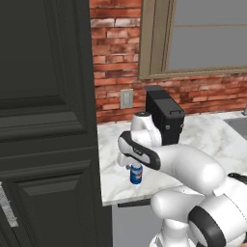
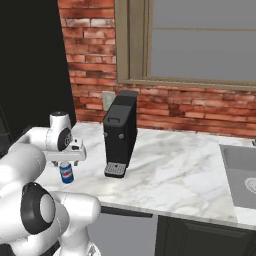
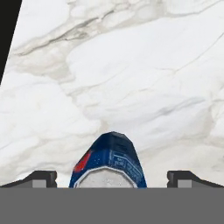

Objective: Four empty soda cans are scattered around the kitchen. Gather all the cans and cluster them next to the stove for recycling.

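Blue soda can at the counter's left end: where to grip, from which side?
Grip the blue soda can around its round side wall, coming straight down from above. It stands upright on the marble counter, and the open gripper already has a fingertip on each side of it.

Red brick wall (image 2: 90, 75) behind the counter, with a big window (image 2: 200, 45) in a tan frame – glass reads flat grey, sill sits just above the brick band. Grey outlet plate (image 1: 126, 98) on the brick, low, left of the window. White marble countertop (image 2: 175, 175) with grey veining runs along the wall; dark base cabinets (image 2: 200, 240) below. Black coffee machine (image 2: 121, 132) stands upright on the marble, near the wall, under the window's left edge. Sink basin (image 2: 240, 175) sunk into the counter at the far right. Tall dark panelled cabinet (image 1: 46, 120) closes the counter's left end – full height. Light is even, no hard shadows.
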You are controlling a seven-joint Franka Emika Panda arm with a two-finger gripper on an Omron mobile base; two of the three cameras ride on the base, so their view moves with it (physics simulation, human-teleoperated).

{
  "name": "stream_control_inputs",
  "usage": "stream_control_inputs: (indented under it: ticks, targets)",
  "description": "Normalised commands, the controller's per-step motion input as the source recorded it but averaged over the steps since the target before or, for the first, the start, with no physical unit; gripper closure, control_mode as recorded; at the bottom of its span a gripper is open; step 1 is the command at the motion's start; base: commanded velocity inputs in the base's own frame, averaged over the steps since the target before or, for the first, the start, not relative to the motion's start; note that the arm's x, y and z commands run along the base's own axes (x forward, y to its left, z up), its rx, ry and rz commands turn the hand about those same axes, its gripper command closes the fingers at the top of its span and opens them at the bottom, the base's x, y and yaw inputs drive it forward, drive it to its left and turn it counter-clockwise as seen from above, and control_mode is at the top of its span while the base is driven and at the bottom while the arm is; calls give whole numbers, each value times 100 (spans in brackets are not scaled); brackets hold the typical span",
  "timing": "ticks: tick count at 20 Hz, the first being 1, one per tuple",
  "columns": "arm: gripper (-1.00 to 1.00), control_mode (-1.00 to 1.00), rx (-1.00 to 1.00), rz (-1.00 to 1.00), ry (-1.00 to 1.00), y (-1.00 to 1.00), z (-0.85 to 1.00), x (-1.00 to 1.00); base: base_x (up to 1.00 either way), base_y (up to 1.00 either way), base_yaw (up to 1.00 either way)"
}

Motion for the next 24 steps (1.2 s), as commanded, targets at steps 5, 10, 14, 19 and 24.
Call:
stream_control_inputs:
  ticks: [5,10,14,19,24]
  targets:
    - [-100,-100,0,1,0,5,-23,3,0,0,0]
    - [-100,-100,0,1,0,2,-14,1,0,0,0]
    - [-100,-100,0,0,0,0,0,0,0,0,0]
    - [-100,-100,0,0,0,0,1,0,0,0,0]
    - [-100,-100,0,0,0,0,3,0,0,0,0]
